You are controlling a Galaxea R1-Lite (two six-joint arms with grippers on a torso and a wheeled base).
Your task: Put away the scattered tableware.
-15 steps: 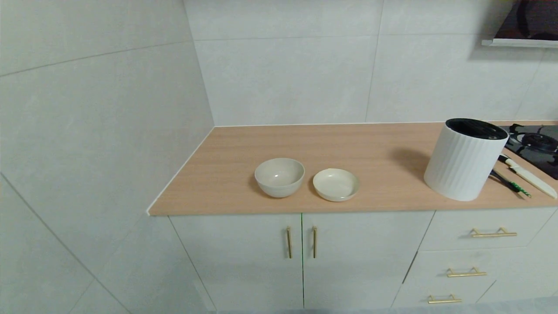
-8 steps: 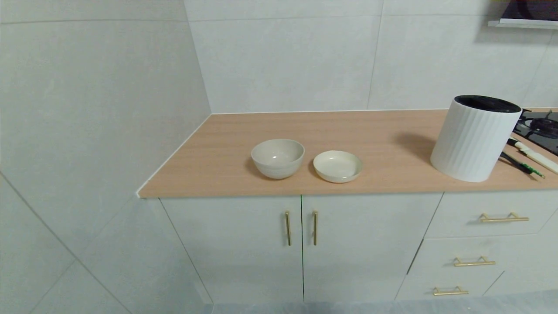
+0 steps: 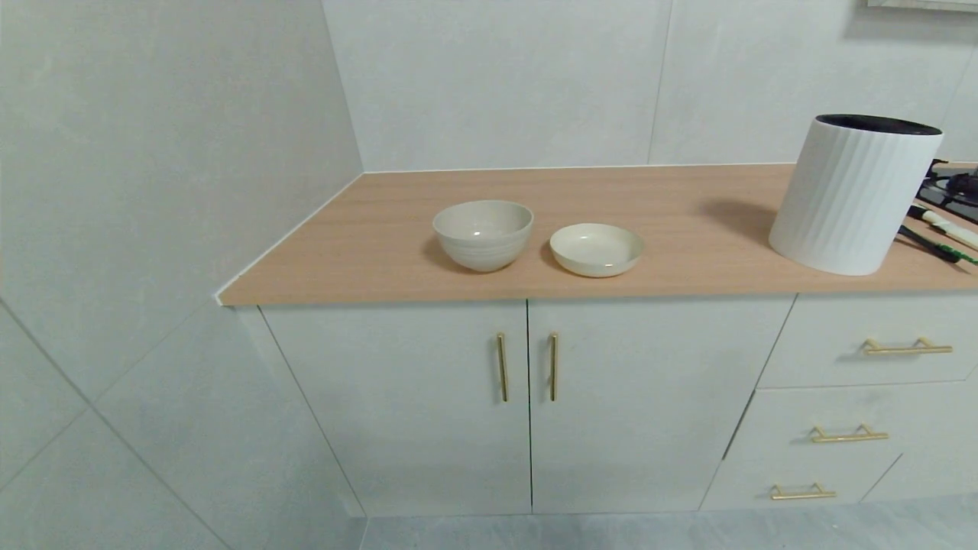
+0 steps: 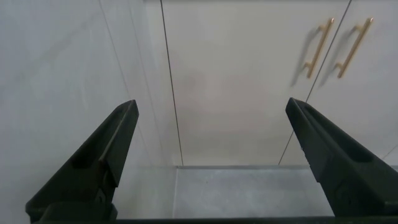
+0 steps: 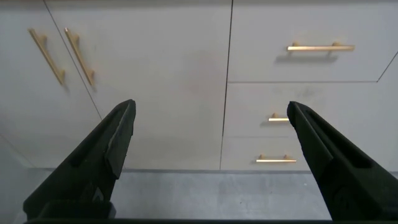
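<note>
While left hand (image 4: pixel 211 107) and right hand (image 5: pixel 211 106) gape wide, bowl (image 3: pixel 482 233) and dish (image 3: pixel 597 249) sit mouth-up, side by side

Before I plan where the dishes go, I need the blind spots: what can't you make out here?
- Head view: what is behind the cabinet doors and drawers; they are shut.
- Head view: what the white container holds; its own wall hides the inside.
- Head view: the knife and stove; cut off by the right edge.
</note>
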